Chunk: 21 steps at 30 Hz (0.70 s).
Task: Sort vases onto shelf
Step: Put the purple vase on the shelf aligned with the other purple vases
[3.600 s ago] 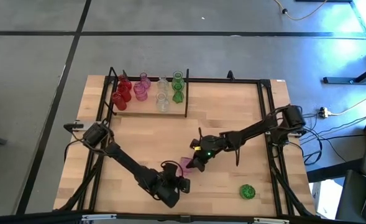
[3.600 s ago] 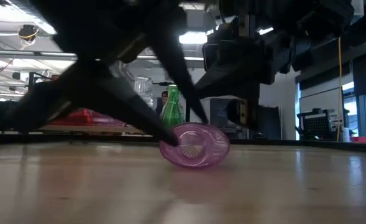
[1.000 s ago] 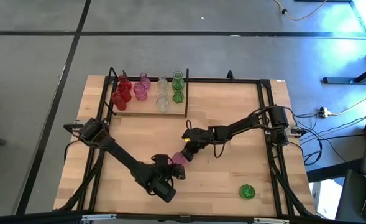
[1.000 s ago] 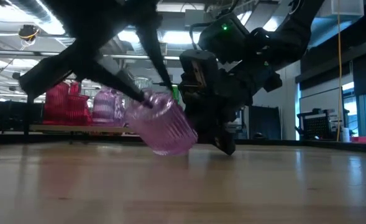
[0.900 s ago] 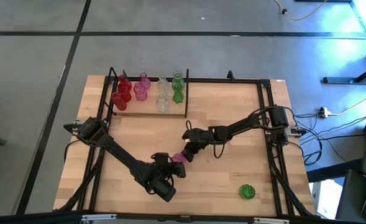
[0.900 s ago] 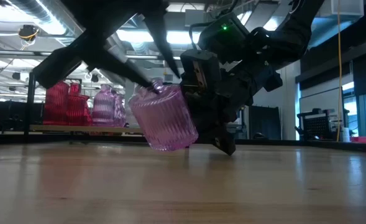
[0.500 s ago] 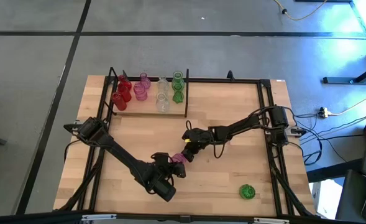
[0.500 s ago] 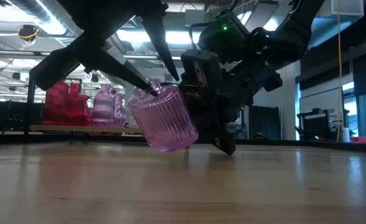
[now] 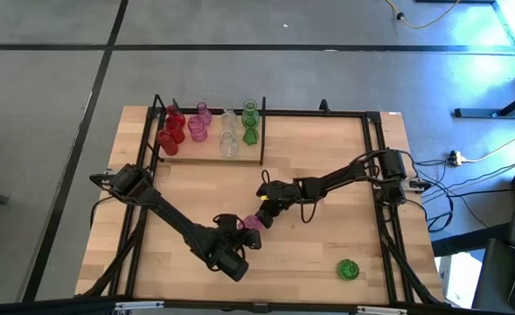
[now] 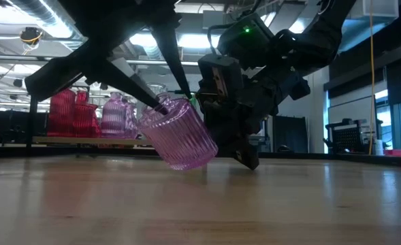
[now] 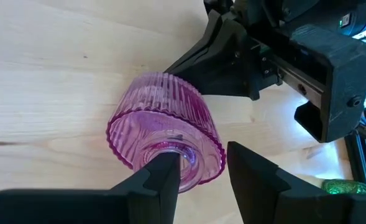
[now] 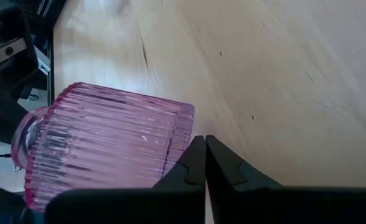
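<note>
Right now my left gripper (image 11: 198,171) has its fingers spread around the narrow neck of a pink ribbed vase (image 10: 180,136), one finger (image 11: 161,180) touching the mouth rim and the other (image 11: 257,177) just beside it with a gap showing, so it brackets the neck without clamping it. That vase sits tilted near the middle of the table (image 9: 327,157), its base edge resting on the wood and its neck leaning toward my left arm. My right gripper (image 12: 205,163) is pressed together, fingertips meeting just beside the vase's lower wall (whether they actually touch the glass I cannot tell). From above, both grippers meet at the pink vase (image 9: 252,221), the left arm reaching in from the near left and the right arm stretching across from the right edge.

At the far left corner stands the shelf (image 9: 248,158), holding upright red vases (image 9: 170,131), pink vases (image 9: 199,122), clear vases (image 9: 229,131) and green vases (image 9: 250,122) in rows by colour. One more green vase (image 9: 348,269) lies by itself near the front right of the table, well apart from everything else.
</note>
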{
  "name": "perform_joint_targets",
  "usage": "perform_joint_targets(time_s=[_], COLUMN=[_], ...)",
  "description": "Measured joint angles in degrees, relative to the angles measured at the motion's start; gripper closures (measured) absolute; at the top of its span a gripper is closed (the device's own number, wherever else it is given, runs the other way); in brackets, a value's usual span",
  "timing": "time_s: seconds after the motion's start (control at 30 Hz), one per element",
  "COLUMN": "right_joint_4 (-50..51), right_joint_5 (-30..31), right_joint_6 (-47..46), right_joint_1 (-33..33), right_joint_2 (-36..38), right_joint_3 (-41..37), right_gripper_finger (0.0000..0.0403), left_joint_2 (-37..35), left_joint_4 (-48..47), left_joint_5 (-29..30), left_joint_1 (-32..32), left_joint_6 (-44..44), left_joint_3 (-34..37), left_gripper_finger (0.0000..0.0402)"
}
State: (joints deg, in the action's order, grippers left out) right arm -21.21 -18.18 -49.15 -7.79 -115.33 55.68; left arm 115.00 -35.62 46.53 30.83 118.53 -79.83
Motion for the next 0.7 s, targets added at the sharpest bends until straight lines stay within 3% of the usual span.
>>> perform_joint_targets(time_s=[0.13,0.33,0.7], right_joint_4=[0.0,0.0,4.9], right_joint_5=[0.0,0.9,3.9], right_joint_6=[-0.2,0.0,2.0], right_joint_1=[0.0,-0.9,-1.7], right_joint_2=[0.0,-0.1,-0.2], right_joint_3=[0.0,0.5,2.7], right_gripper_finger=[0.0403,0.0403,0.0403], left_joint_2=[0.0,0.0,0.0], left_joint_4=[0.0,0.8,0.3], left_joint_5=[0.3,0.8,-1.8], left_joint_1=[0.0,-0.7,-1.0], left_joint_6=[0.0,-0.4,-1.8], left_joint_3=[0.0,-0.1,0.0], left_gripper_finger=[0.0286,0.0376,0.0376])
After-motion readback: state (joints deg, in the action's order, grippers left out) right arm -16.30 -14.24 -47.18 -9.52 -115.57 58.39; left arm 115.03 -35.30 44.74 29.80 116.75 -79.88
